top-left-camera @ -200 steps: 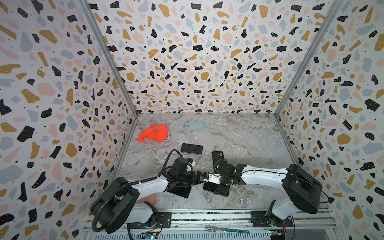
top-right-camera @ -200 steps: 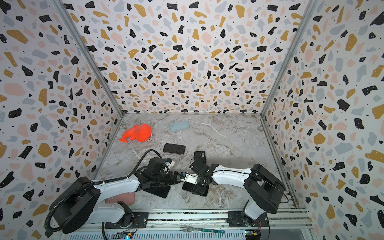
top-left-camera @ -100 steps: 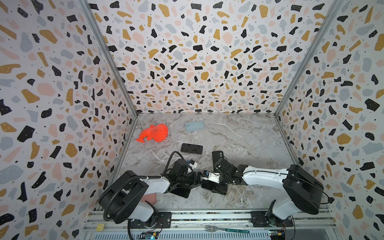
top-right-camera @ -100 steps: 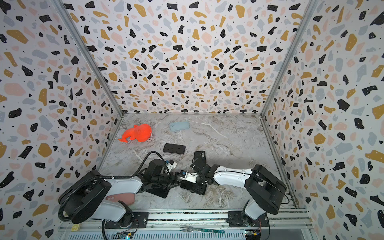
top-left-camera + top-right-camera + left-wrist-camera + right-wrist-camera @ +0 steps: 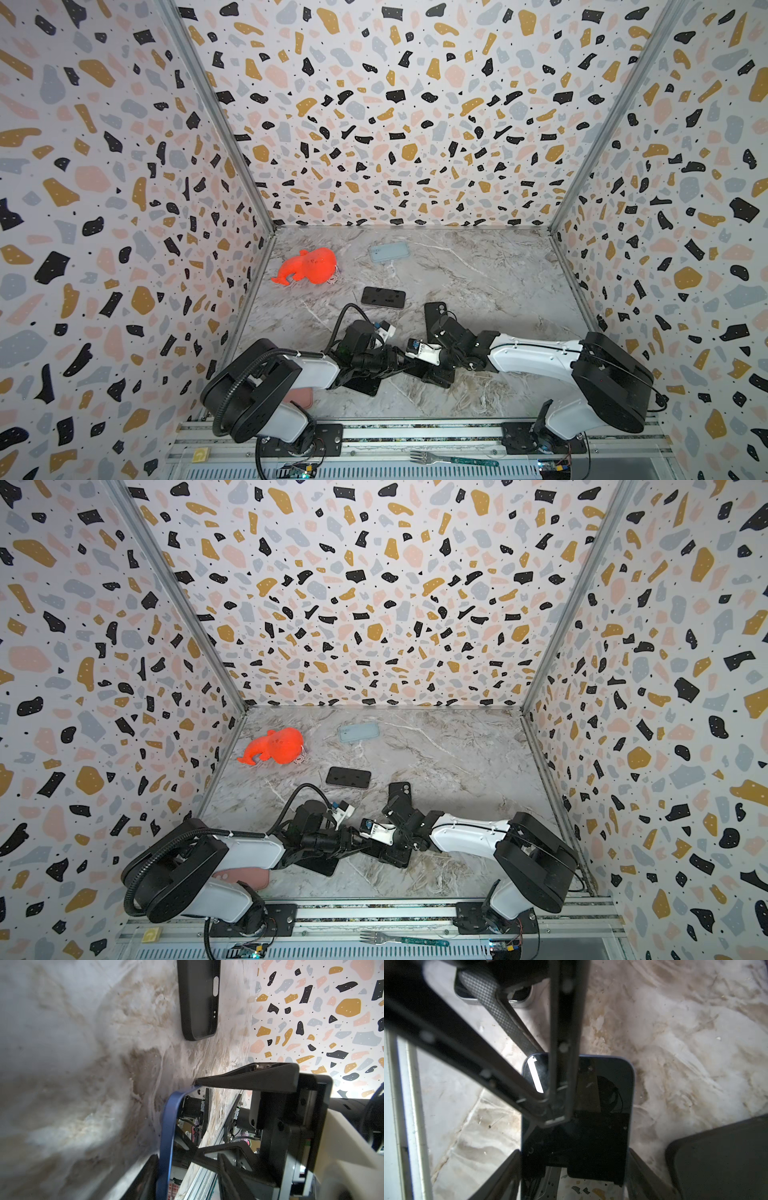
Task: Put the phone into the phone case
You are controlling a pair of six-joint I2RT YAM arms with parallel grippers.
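Observation:
The phone (image 5: pixel 608 1126), dark-screened with a blue rim, lies low over the marble floor. My right gripper (image 5: pixel 574 1151) is shut on it across its width, one finger against each long side. My left gripper (image 5: pixel 185 1118) stands partly open at the phone's free end. One fingertip touches the corner of the blue rim (image 5: pixel 168 1126), and the other finger lies across the screen. In both top views the two grippers meet at front centre, left gripper (image 5: pixel 399 363) and right gripper (image 5: pixel 432 370), hiding most of the phone. An empty black phone case (image 5: pixel 199 1001) (image 5: pixel 434 309) lies just behind the right wrist.
A silver-edged phone (image 5: pixel 494 999) lies under the left arm. Another black phone (image 5: pixel 382 297) lies mid-floor, with a pale blue case (image 5: pixel 389 252) and an orange toy (image 5: pixel 307 266) behind it. A pink slab (image 5: pixel 299 401) sits by the left base. A fork (image 5: pixel 453 459) rests on the front rail.
My left gripper has reached right to the phone's end and its jaws have narrowed. The right gripper keeps its hold and has barely moved.

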